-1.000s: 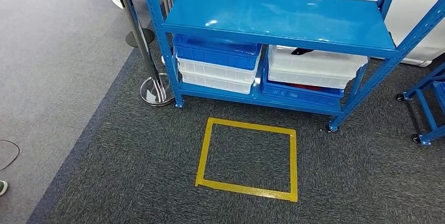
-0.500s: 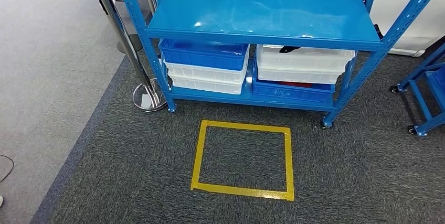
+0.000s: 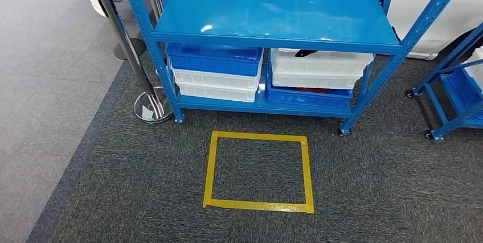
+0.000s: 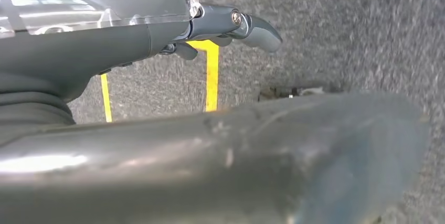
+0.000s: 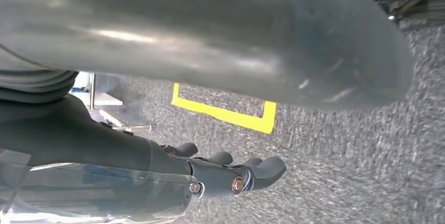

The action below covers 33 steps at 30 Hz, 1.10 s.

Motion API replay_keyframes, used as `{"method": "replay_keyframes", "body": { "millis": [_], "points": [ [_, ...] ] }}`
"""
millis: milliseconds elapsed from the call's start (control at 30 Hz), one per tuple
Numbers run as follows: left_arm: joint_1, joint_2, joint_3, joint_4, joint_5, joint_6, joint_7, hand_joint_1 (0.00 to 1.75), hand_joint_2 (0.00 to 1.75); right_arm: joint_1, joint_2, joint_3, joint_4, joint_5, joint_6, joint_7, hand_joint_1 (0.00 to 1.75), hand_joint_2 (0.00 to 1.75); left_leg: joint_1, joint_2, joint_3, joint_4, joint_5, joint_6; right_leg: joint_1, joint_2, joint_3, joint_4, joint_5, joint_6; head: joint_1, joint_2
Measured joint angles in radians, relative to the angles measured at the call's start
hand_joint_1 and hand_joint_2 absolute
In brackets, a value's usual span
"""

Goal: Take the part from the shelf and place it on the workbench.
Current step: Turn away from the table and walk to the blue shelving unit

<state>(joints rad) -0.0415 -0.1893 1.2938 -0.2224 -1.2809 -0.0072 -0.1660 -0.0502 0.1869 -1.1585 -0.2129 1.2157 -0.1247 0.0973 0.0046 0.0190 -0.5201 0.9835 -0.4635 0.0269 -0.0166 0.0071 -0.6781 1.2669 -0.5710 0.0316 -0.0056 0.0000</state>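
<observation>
A blue metal shelf (image 3: 273, 18) stands ahead in the head view, its top board bare. Under that board sit stacked blue and white bins. A dark part (image 3: 305, 53) pokes out of the upper white bin (image 3: 320, 66) on the right; most of it is hidden by the board. My left hand (image 4: 225, 27) hangs over the dark carpet near yellow tape, fingers apart, holding nothing. My right hand (image 5: 231, 178) also hangs low over the carpet, fingers loosely spread and empty.
A yellow tape square (image 3: 257, 169) marks the carpet in front of the shelf. A chrome barrier post (image 3: 128, 49) stands at the shelf's left corner. A blue wheeled cart (image 3: 455, 92) is at the right edge. Lighter grey floor runs along the left.
The whole picture has shifted: the camera has moved, so shelf and tape square sit further left and more of the blue cart shows at the right. Nothing on the shelf has moved.
</observation>
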Motion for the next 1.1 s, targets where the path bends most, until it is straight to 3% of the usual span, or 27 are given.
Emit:
{"method": "replay_keyframes", "body": {
  "millis": [67, 133, 233, 300, 400, 433, 467, 500, 533, 567, 633, 767, 833, 933, 967, 1000, 1033, 1100],
  "points": [
    [-0.001, -0.001, 0.000, 0.000, -0.001, 0.000, -0.001, 0.00, 0.00, 0.000, 0.000, 0.000, 0.000, 0.000, 0.001, 0.000, 0.00, 0.00, 0.000, 0.006, 0.002, 0.008, -0.007, -0.006, 0.000, -0.013, 0.065, -0.127, 0.064, -0.002, 0.000, 0.000],
    [-0.001, -0.001, -0.001, 0.000, -0.003, -0.001, -0.002, 0.00, 0.00, -0.002, -0.001, 0.000, 0.000, -0.001, 0.002, 0.001, 0.00, 0.00, -0.004, 0.010, 0.001, 0.017, -0.016, -0.017, 0.002, -0.021, 0.111, -0.221, 0.092, -0.014, -0.001, 0.000],
    [-0.004, -0.002, -0.001, 0.000, -0.003, -0.006, -0.004, 0.00, 0.00, -0.003, -0.001, -0.001, 0.000, -0.005, 0.005, 0.009, 0.00, 0.00, -0.007, 0.014, 0.003, 0.020, -0.021, -0.031, 0.006, -0.015, 0.116, -0.237, 0.093, -0.034, -0.002, 0.000],
    [-0.005, -0.003, -0.001, 0.000, -0.003, -0.008, -0.004, 0.00, 0.00, -0.002, -0.002, -0.004, 0.000, -0.008, 0.009, 0.012, 0.00, 0.00, -0.004, 0.008, -0.006, 0.049, -0.046, -0.042, 0.003, -0.011, 0.116, -0.241, 0.097, -0.046, -0.003, 0.000],
    [-0.004, -0.005, -0.001, 0.000, 0.004, -0.018, -0.002, 0.00, 0.00, -0.002, -0.004, -0.006, 0.000, -0.011, 0.015, 0.014, 0.00, 0.00, 0.002, -0.006, -0.084, 0.224, -0.142, -0.055, 0.002, -0.005, 0.113, -0.243, 0.098, -0.056, -0.005, 0.000],
    [-0.004, -0.006, 0.000, 0.000, 0.008, -0.022, -0.001, 0.00, 0.00, -0.002, -0.004, -0.007, 0.000, -0.011, 0.016, 0.015, 0.00, 0.00, 0.003, -0.007, -0.113, 0.283, -0.162, -0.057, 0.003, -0.002, 0.112, -0.242, 0.098, -0.057, -0.005, 0.000],
    [-0.003, -0.007, 0.001, 0.000, 0.014, -0.026, -0.001, 0.00, 0.00, -0.002, -0.004, -0.008, 0.000, -0.011, 0.016, 0.015, 0.00, 0.00, 0.003, -0.008, -0.128, 0.311, -0.161, -0.057, 0.004, 0.003, 0.113, -0.242, 0.096, -0.058, -0.005, 0.000],
    [-0.003, -0.008, 0.003, 0.000, 0.019, -0.030, 0.000, 0.00, 0.00, -0.001, -0.005, -0.010, 0.000, -0.010, 0.016, 0.015, 0.00, 0.00, 0.004, -0.008, -0.126, 0.303, -0.141, -0.055, 0.004, 0.009, 0.114, -0.242, 0.095, -0.058, -0.005, 0.000],
    [-0.003, -0.008, 0.005, 0.000, 0.023, -0.032, 0.000, 0.00, 0.00, -0.001, -0.005, -0.012, 0.000, -0.010, 0.016, 0.015, 0.00, 0.00, 0.003, -0.010, -0.103, 0.252, -0.104, -0.051, 0.005, 0.015, 0.117, -0.242, 0.093, -0.056, -0.005, 0.000],
    [-0.003, -0.009, 0.008, 0.000, 0.027, -0.034, -0.001, 0.00, 0.00, -0.002, -0.005, -0.014, 0.000, -0.010, 0.016, 0.015, 0.00, 0.00, 0.002, -0.015, -0.070, 0.180, -0.065, -0.044, 0.005, 0.021, 0.120, -0.242, 0.092, -0.054, -0.005, 0.000],
    [-0.006, -0.009, 0.012, 0.000, 0.031, -0.035, -0.001, 0.00, 0.00, -0.003, -0.005, -0.016, 0.000, -0.009, 0.017, 0.015, 0.00, 0.00, -0.002, -0.029, -0.015, 0.055, -0.027, -0.029, 0.006, 0.030, 0.123, -0.242, 0.089, -0.046, -0.004, 0.000],
    [-0.009, -0.012, 0.015, 0.000, 0.033, -0.036, 0.000, 0.00, 0.00, -0.001, -0.006, -0.023, -0.001, -0.009, 0.018, 0.019, 0.00, 0.00, -0.006, -0.029, 0.009, 0.003, -0.027, -0.005, 0.004, 0.033, 0.127, -0.233, 0.100, -0.017, -0.004, 0.000],
    [-0.009, -0.014, 0.015, 0.000, 0.033, -0.036, 0.001, 0.00, 0.00, -0.001, -0.008, -0.024, -0.001, -0.009, 0.018, 0.020, 0.00, 0.00, -0.002, -0.023, 0.028, -0.008, -0.024, 0.004, 0.004, 0.020, 0.115, -0.195, 0.082, -0.008, -0.001, 0.000],
    [-0.009, -0.017, 0.016, 0.000, 0.034, -0.036, 0.001, 0.00, 0.00, -0.003, -0.010, -0.026, -0.001, -0.009, 0.018, 0.020, 0.00, 0.00, -0.004, -0.011, 0.043, -0.010, -0.032, 0.010, 0.003, 0.006, 0.018, -0.032, 0.004, 0.002, 0.000, 0.000],
    [-0.008, -0.018, 0.016, 0.000, 0.034, -0.036, 0.001, 0.00, 0.00, -0.003, -0.010, -0.026, -0.001, -0.009, 0.018, 0.021, 0.00, 0.00, -0.005, -0.007, 0.048, -0.010, -0.037, 0.010, 0.002, 0.005, -0.017, 0.017, -0.008, 0.005, 0.000, 0.000],
    [-0.007, -0.018, 0.016, 0.000, 0.034, -0.037, 0.001, 0.00, 0.00, -0.001, -0.011, -0.027, -0.001, -0.009, 0.018, 0.021, 0.00, 0.00, -0.005, -0.005, 0.055, -0.010, -0.044, 0.008, 0.002, 0.004, -0.036, 0.034, -0.001, 0.007, 0.000, 0.000],
    [-0.006, -0.018, 0.016, 0.000, 0.034, -0.037, 0.001, 0.00, 0.00, 0.002, -0.012, -0.027, -0.001, -0.009, 0.018, 0.021, 0.00, 0.00, -0.004, -0.002, 0.065, -0.010, -0.052, 0.007, 0.002, 0.002, -0.040, 0.018, 0.026, 0.007, 0.000, 0.000],
    [-0.005, -0.019, 0.016, 0.000, 0.034, -0.037, 0.001, 0.00, 0.00, 0.006, -0.015, -0.028, -0.001, -0.009, 0.018, 0.021, 0.00, 0.00, -0.004, 0.004, 0.090, -0.010, -0.073, 0.001, 0.004, -0.011, 0.003, -0.104, 0.114, 0.001, 0.000, 0.000]
  ]
}}
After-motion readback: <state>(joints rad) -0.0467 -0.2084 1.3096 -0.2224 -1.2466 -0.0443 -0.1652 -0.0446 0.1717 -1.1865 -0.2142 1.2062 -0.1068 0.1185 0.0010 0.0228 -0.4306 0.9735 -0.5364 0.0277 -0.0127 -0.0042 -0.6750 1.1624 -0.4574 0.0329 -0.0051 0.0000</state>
